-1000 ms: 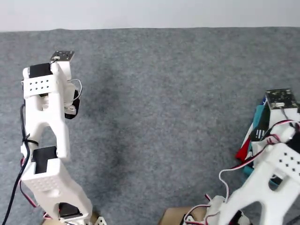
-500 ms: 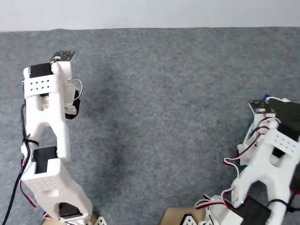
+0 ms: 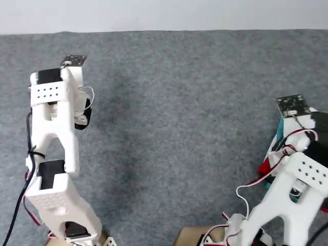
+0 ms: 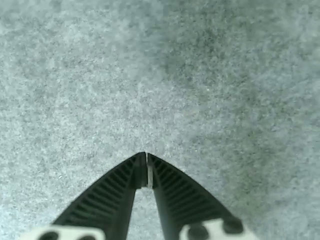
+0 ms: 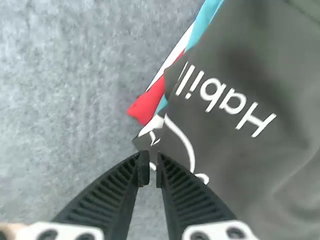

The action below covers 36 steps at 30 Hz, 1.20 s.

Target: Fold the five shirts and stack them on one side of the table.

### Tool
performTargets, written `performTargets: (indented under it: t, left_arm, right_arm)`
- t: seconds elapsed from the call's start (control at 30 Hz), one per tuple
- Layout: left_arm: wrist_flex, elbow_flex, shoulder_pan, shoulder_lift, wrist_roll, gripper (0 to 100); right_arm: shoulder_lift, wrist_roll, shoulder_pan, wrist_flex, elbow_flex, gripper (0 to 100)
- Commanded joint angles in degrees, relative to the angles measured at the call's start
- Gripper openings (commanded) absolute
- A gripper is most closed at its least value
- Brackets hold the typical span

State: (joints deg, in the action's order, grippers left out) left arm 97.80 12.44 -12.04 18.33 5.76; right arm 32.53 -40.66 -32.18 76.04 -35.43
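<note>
Right arm (image 3: 302, 174) has swung back over the shirt stack (image 3: 279, 136) since 0.5 s ago. Left arm (image 3: 51, 123) nudged slightly toward the stack.

Right tool (image 5: 150, 170): tips a sliver apart at the corner of the stack's top dark grey shirt (image 5: 250, 75), possibly nipping the hem, hard to tell.

Left tool (image 4: 146, 170): closed tip to tip, holding nothing, over bare grey bench (image 3: 184, 102) well apart from the stack.

The right arm covers most of the stack in the high view.

Count: 2 arms, 1 stack. Teal edge (image 5: 207, 12) and red edge (image 5: 147, 102) poke out under the grey shirt.
</note>
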Motion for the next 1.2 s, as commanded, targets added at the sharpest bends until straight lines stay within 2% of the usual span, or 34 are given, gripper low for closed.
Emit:
performTargets:
  t: [0.0,0.13,0.33,0.57,0.7,0.87,1.17]
  left_arm:
    - [0.5,0.6,1.9,-4.2,0.1,1]
    - [0.5,0.6,2.3,-4.2,0.1,1]
    - [0.5,0.6,2.3,-4.2,0.1,1]
    - [1.2,0.6,2.4,-4.2,0.1,1]
    - [1.3,0.6,2.4,-4.2,0.0,1]
    - [1.3,0.6,2.4,-4.2,0.0,1]
    - [1.8,0.6,2.4,-4.2,0.0,1]
  right_arm:
    - [-3.8,-0.5,-0.9,-6.4,-2.2,3.1]
    - [-12.6,-0.3,-0.7,-12.5,-5.9,3.1]
    - [-20.5,1.3,-0.6,-12.8,-5.5,3.1]
    - [-9.1,1.0,-0.5,-5.1,0.1,3.1]
    - [-1.5,0.9,-0.6,-5.8,4.5,3.2]
    - [-1.6,0.9,-0.6,-16.9,4.9,3.2]
    - [-24.7,0.9,2.9,-38.5,5.5,3.2]
